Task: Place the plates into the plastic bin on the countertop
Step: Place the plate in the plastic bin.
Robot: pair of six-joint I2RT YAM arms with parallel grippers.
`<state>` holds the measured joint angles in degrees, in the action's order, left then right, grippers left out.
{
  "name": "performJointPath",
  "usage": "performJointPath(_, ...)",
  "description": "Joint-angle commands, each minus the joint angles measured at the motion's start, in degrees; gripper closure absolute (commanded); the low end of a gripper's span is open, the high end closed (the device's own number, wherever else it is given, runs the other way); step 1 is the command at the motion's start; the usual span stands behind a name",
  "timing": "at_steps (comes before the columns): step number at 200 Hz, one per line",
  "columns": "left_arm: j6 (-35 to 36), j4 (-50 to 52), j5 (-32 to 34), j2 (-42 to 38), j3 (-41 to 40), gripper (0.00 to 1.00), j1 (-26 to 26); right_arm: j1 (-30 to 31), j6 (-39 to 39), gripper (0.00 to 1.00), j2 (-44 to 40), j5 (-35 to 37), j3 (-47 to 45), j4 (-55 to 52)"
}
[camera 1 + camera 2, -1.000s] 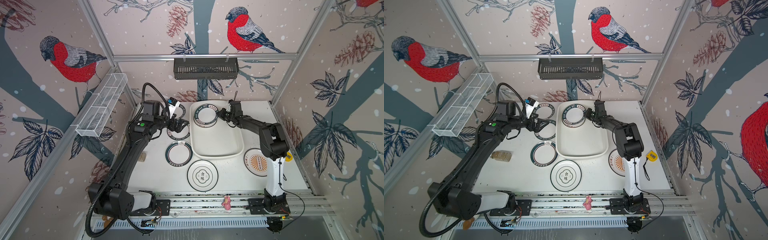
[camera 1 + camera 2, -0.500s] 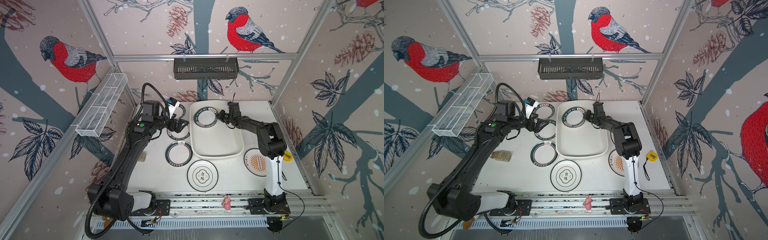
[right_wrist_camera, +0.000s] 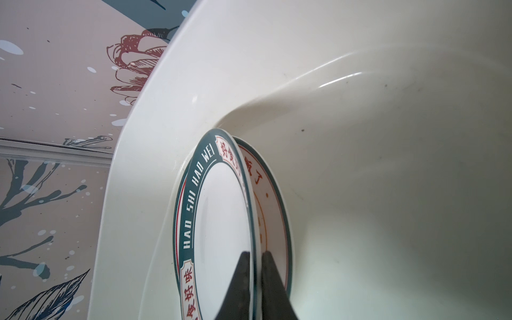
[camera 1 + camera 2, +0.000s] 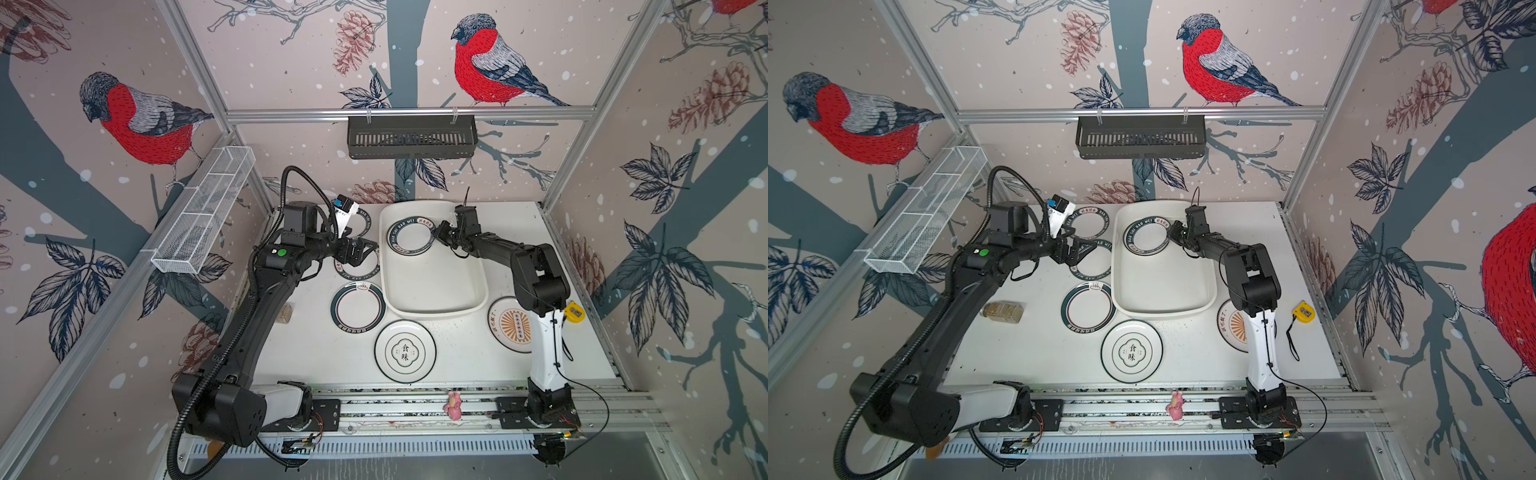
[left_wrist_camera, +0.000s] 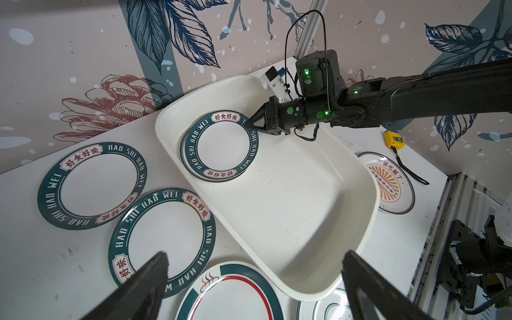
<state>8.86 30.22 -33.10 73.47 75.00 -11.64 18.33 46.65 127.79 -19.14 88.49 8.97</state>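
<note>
the right gripper (image 4: 435, 237) reaches in from the right and pinches the right rim of a green-rimmed plate (image 4: 409, 237), its fingers (image 3: 241, 279) narrow, one on each face of the rim. the plate is round and shallow, with a white centre. it lies in the far left corner of the white bin (image 4: 436, 291), on top of a cream plate (image 3: 273, 210) with orange lettering. the left gripper (image 5: 255, 254) hangs wide open, holding nothing, over a second green-rimmed plate (image 5: 162, 238) on the counter (image 4: 324, 353) left of the bin.

White bin (image 4: 432, 286) — plate (image 4: 409, 236), green rim, white lettering
</note>
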Motion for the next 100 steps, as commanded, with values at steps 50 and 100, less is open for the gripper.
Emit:
performJointPath(50, 0.1, -1.37, -1.46, -0.57, -0.11, 0.03, -0.14, -0.05, -0.07, 0.82, 0.43, 0.5, 0.37, 0.08)
performJointPath(100, -0.07, -1.39, -1.77, -0.79, -0.1, 0.03, -0.14, -0.18, -0.16, 0.78, 0.39, 0.59, -0.23, -0.01)
